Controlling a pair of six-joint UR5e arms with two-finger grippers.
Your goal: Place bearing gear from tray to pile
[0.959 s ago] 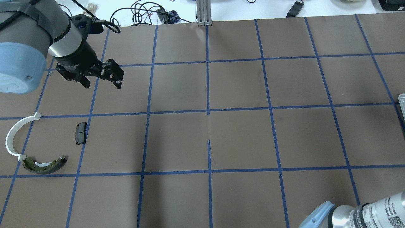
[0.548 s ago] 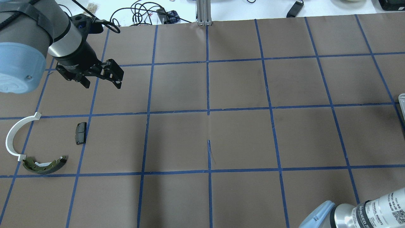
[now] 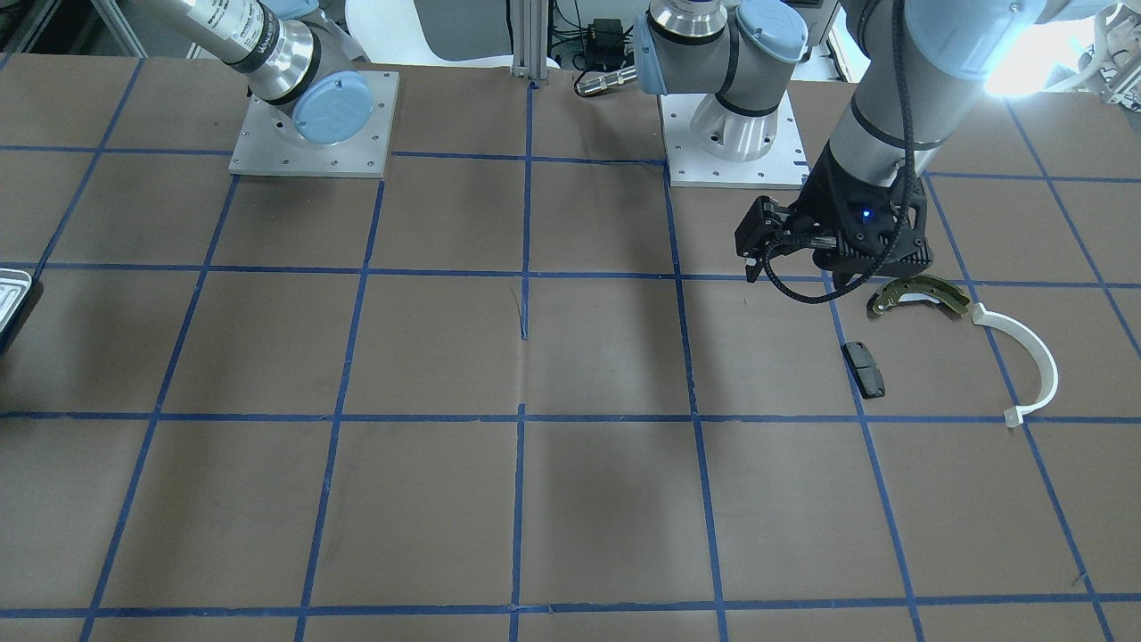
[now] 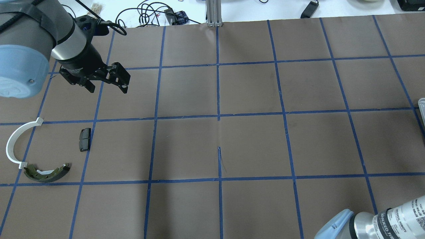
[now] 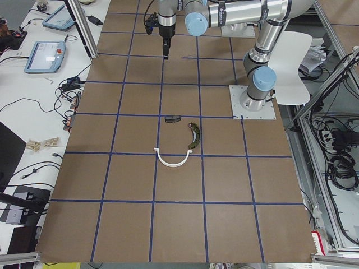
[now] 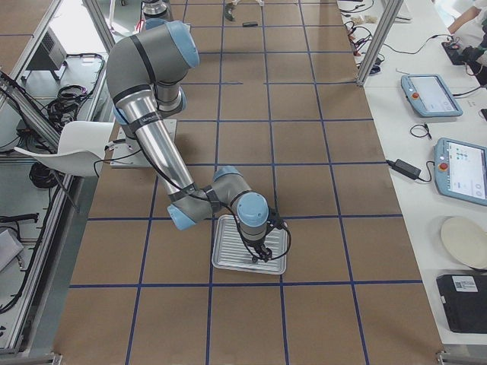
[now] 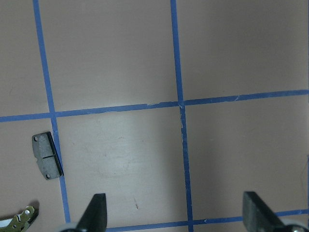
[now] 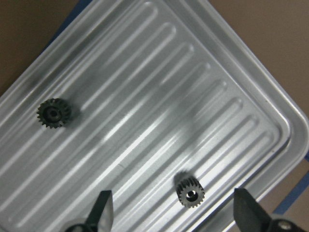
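Looking down from overhead, the left pincer [image 4: 107, 85] hangs spread and empty near the desk's [image 4: 252, 142] left end. Between it and the robot's edge lies the pile: a white plastic half-ring [image 4: 13, 142], a curved brass-and-grey brake shoe [image 4: 46, 173] and a small black rectangular pad [image 4: 84, 139], the half-ring and shoe touching end to end, only the pad apart. Only a sliver of the shallow silvery metal tray [image 4: 422, 106] shows at the right end.

The front view adds nothing new to this layout.

The left-end view shows only the pile and the left arm. In the right-end view the right pincer [image 6: 257, 255] hangs low over the tray.

The left wrist view shows only bare desk between the spread fingers, with the pad off to one side.

In the right wrist view the right pincer is spread, pinching nothing. A small dark toothed gear [image 8: 190, 193] sits on end on the tray's ridged floor just below the gap, nearer one finger. A second dark gear [image 8: 54, 113] lies well apart.

This looks like the approach to the pick. Next, the gap should be centred over the gear, lowered, and closed. The long carry to the pile follows.
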